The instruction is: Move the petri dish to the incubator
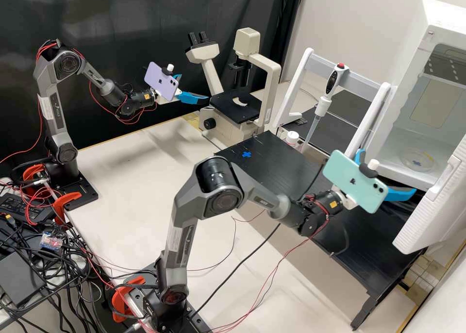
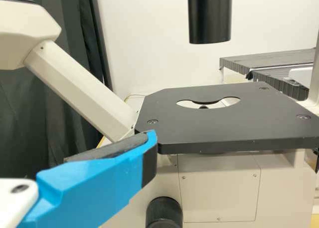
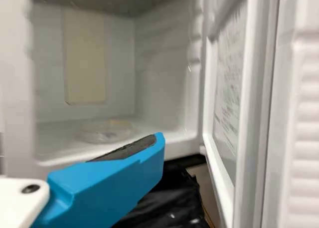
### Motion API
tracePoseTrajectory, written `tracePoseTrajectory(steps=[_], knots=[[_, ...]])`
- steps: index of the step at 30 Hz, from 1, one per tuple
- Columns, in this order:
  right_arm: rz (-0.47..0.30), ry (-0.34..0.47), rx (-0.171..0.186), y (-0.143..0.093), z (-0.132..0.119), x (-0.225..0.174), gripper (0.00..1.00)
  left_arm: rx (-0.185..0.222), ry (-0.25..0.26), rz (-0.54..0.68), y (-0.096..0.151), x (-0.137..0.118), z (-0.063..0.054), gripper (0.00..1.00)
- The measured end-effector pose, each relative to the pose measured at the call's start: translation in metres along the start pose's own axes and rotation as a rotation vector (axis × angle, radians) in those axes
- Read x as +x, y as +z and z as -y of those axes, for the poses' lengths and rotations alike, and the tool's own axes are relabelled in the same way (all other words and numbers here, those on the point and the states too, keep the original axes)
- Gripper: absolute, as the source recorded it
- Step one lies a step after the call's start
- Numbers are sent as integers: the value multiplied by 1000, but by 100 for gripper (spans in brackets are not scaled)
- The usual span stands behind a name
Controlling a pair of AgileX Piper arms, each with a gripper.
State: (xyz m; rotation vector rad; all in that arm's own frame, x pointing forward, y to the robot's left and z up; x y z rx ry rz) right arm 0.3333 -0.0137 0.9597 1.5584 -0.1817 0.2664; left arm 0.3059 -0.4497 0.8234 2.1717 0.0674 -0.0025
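In the high view the clear petri dish (image 1: 416, 160) lies flat on the floor of the white incubator (image 1: 412, 176), whose door stands wide. My right gripper (image 1: 388, 174) is just outside the opening with its fingers apart. The right wrist view shows the dish (image 3: 106, 131) inside, beyond one finger of my right gripper (image 3: 154, 150), which is not touching it. My left gripper (image 1: 195, 88) is beside the microscope, fingers apart and holding nothing. In the left wrist view, one finger of my left gripper (image 2: 147, 155) stands near the black microscope stage (image 2: 209, 128).
The incubator door (image 1: 432, 207) juts out over the right end of the black platform (image 1: 291, 177). A pipette (image 1: 320, 107) hangs on a white-framed stand behind the platform, near a small white-capped bottle (image 1: 292, 138). The microscope (image 1: 221, 124) stands at the back.
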Motion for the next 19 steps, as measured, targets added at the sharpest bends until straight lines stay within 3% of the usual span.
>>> tracePoseTrajectory(steps=[7,12,17,19], knots=[[-110,18,5,-42,19,-89,100,0,0,0,0,0,0,100],[-170,35,45,-71,41,-152,100,0,0,0,0,0,0,100],[-214,30,79,-79,48,-181,100,0,0,0,0,0,0,100],[-220,34,109,-79,48,-191,100,0,0,0,0,0,0,100]])
